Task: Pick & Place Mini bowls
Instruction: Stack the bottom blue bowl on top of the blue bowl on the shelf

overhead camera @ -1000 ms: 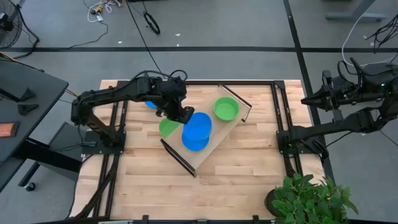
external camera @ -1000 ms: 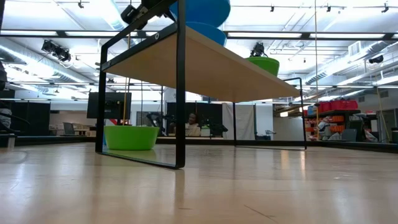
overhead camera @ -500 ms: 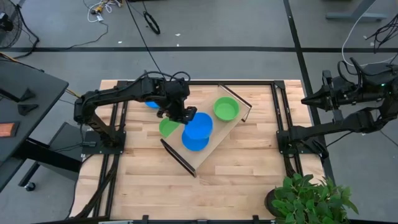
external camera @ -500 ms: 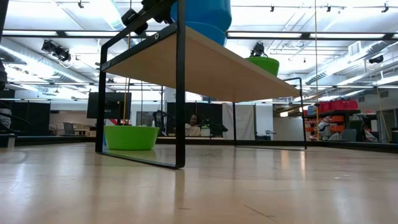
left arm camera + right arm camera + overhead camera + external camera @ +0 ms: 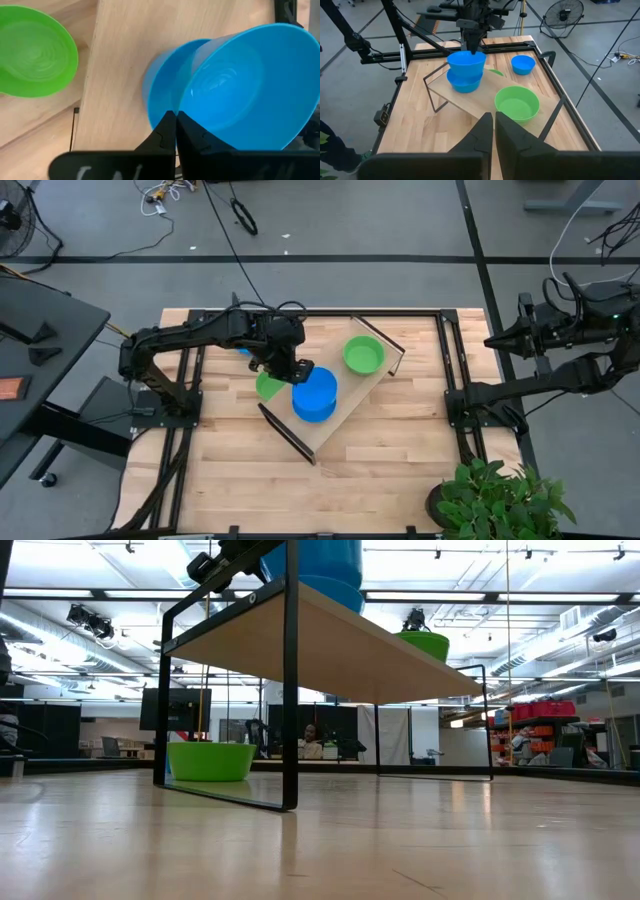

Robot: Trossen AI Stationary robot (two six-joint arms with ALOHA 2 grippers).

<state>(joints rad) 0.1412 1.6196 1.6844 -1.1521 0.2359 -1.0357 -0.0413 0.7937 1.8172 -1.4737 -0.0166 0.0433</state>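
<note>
A blue mini bowl (image 5: 315, 393) sits in my left gripper (image 5: 292, 368) just above a second blue bowl (image 5: 464, 82) that stands on the raised wooden tray (image 5: 348, 395). One green bowl (image 5: 363, 355) stands on the tray's far right end. Another green bowl (image 5: 267, 385) rests on the table at the tray's left edge, partly under it. A third blue bowl (image 5: 523, 63) lies on the table beyond it, half hidden by the arm from above. My right gripper (image 5: 493, 122) is shut, off the table's right edge. My left gripper pinches the upper blue bowl's rim (image 5: 186, 131) on the bowl's left side, one finger inside and one outside. The fingers (image 5: 472, 46) come from above, pointing down. The bowl is upright, right over the lower blue bowl; whether it rests in it I cannot tell.
The tray stands on black wire legs (image 5: 290, 690) and lies at a slant across the table's middle. Black frame rails (image 5: 445, 360) run along the table's left and right sides. A potted plant (image 5: 495, 500) stands at the near right corner. Bare wood lies toward the near edge.
My left gripper has kept its hold and carried the upper blue bowl a little toward the near edge. From above the two blue bowls showed offset before; now the upper one covers more of the lower one.
</note>
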